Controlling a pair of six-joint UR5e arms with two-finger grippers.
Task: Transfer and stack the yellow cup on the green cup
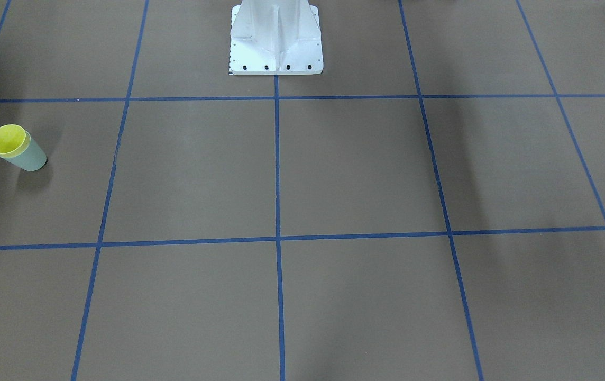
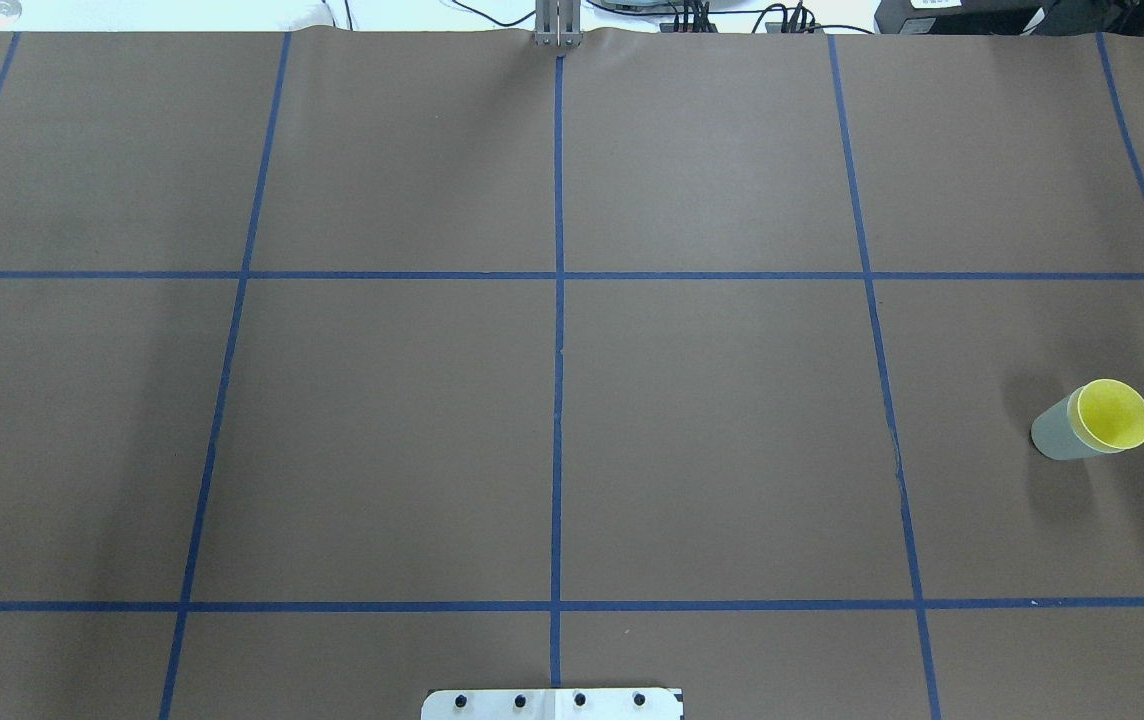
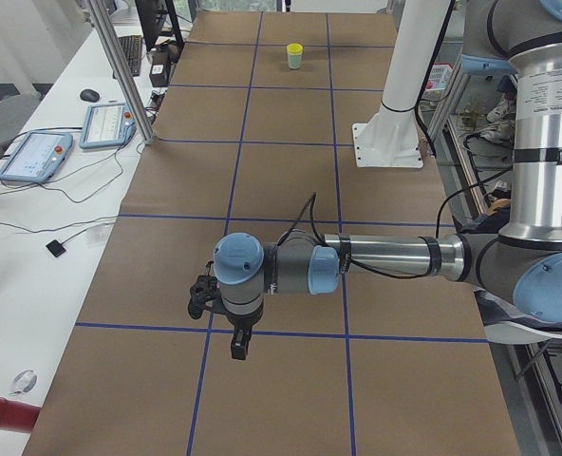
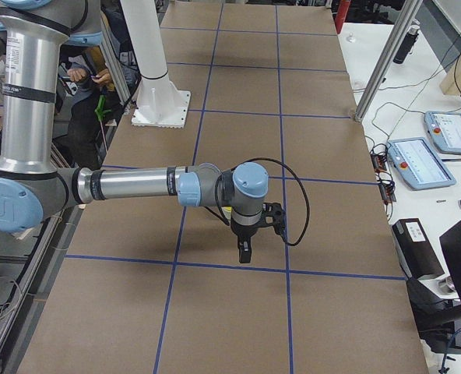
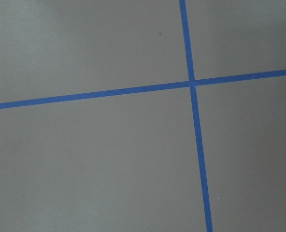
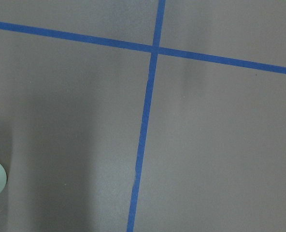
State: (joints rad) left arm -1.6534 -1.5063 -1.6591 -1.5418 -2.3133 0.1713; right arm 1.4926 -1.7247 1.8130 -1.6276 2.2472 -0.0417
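- Well out from the white base (image 1: 276, 42), toward the robot's right end of the surface (image 1: 360, 169), was that the yellow cup (image 1: 7, 140)?
- It was. It sat nested inside the green cup (image 1: 30, 157), its yellow rim showing just above the green wall. The pair stood upright on the brown paper.
- So the stacking looked done?
- I judged it so. The yellow one was seated in the green one and nothing held it. How deep it sat I could not tell.
- And the arms?
- They hovered high over the surface, one to each side of the base, both well apart from the cups. The left tool (image 3: 236, 344) and the right tool (image 4: 244, 252) each pointed down at bare paper. They showed only in the side views, so I could not tell whether either was spread or pressed together. Neither carried a cup.
- Anything left?
- Little, by my reckoning. At most, parking the arms.
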